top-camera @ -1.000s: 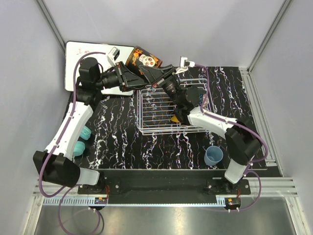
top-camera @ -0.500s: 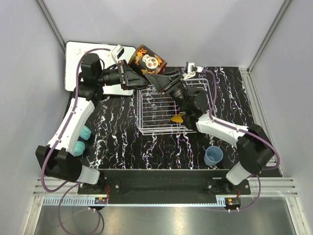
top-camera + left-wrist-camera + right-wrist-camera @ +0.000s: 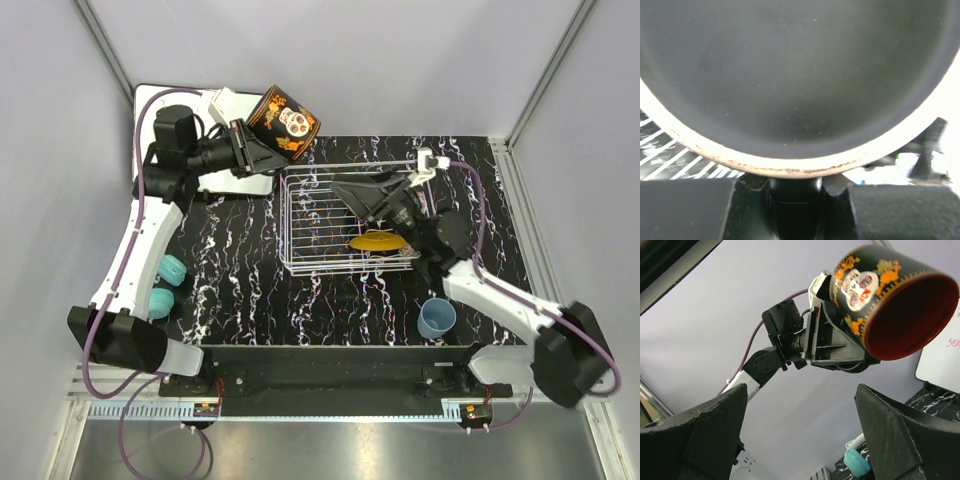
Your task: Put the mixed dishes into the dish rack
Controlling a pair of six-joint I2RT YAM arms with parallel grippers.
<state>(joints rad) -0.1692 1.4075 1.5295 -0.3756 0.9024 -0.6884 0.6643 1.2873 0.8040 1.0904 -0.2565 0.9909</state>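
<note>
We see our left pincer (image 3: pixel 258 150) clamped on the black skull mug (image 3: pixel 284 120), red inside, held tilted in the air past the back-left corner of the white wire dish rack (image 3: pixel 290 230). Our right pincer (image 3: pixel 360 198) gapes empty above the rack, where the yellow plate (image 3: pixel 378 241) rests.

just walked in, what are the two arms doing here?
The left gripper is shut on a black mug with skull artwork and a red inside, held in the air and tipped sideways, beyond the far-left corner of the white wire dish rack. The right gripper hangs open over the rack, holding nothing. A yellow round plate sits in the rack's near right part. A light-blue cup stands on the table, not yet loaded.
</note>
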